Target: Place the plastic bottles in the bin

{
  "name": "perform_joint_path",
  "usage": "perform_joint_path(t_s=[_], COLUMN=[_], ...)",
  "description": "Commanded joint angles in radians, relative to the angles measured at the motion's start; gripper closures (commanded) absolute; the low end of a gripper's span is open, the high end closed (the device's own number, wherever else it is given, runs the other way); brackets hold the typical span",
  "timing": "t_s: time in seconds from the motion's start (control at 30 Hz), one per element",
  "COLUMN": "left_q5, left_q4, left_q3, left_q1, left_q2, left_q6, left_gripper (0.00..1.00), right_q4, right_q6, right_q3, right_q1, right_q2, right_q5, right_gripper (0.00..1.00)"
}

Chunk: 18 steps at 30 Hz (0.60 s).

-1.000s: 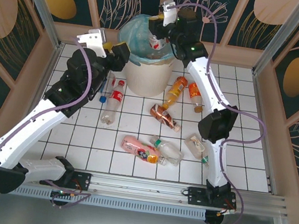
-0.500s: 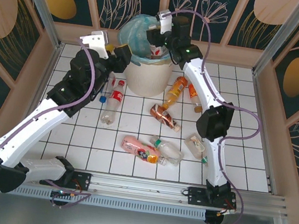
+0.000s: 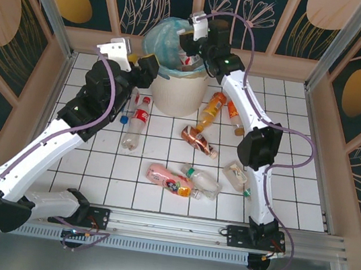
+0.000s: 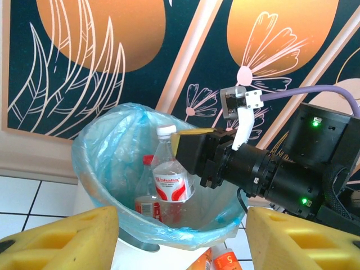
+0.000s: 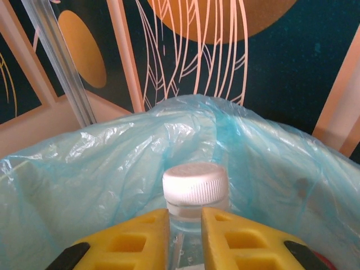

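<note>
The bin (image 3: 173,94) stands at the back, lined with a teal bag (image 4: 107,152). My right gripper (image 3: 189,47) hangs over its opening, its fingertips just short of a clear bottle (image 4: 171,180) with a white cap (image 5: 196,184) and a red-and-white label. The bottle stands upright, its lower half inside the bag. A red-capped bottle (image 4: 147,198) lies in the bin. My left gripper (image 3: 144,62) is open at the bin's left rim, nothing between its yellow fingers (image 4: 67,239). Several bottles lie on the tiles, among them a cola bottle (image 3: 137,123), an orange one (image 3: 211,110) and a pink one (image 3: 164,176).
More bottles lie right of the bin and mid-floor: a second orange bottle (image 3: 235,116), a brown one (image 3: 199,141), a green-capped clear one (image 3: 202,182) and a clear one (image 3: 235,176). Wooden walls and metal posts enclose the tiled floor.
My right gripper has come down and slightly left, toward the white-capped bottle in the bin's mouth. The left arm barely moved. Hardly anything moved in the last half second.
</note>
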Motion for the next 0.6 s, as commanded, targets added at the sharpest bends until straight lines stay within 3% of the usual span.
perform_joint_path(t_s=[0.0,0.17,0.2,0.27,0.33,0.57], left_q5=[-0.009,-0.023,-0.022,-0.018,-0.015,-0.024], left_q4=[0.033,0.038,0.037,0.036,0.036,0.021], left_q3=[-0.014,-0.019,-0.018,-0.019,-0.020,-0.029], left_q1=[0.006,0.006,0.006,0.006,0.006,0.006], left_q2=[-0.024,-0.034,-0.033,-0.033,-0.035,-0.041], left_q6=[0.001,0.006,0.006,0.005,0.003,0.009], left_gripper=[0.38,0.38,0.38,0.38,0.38,0.38], right_q4=[0.049,0.091,0.099,0.103,0.096,-0.033], right_q6=[0.021,0.043,0.045,0.052,0.048,0.043], right_q3=[0.033,-0.014,-0.019,-0.008,0.016,0.183], right_q1=[-0.006,-0.006,-0.006,-0.006,-0.006,-0.008], right_q2=[-0.058,-0.097,-0.101,-0.096,-0.078,0.037], right_q5=[-0.022,-0.034,-0.036,-0.030,-0.030,-0.054], right_gripper=[0.80,0.81,0.75,0.50,0.40,0.36])
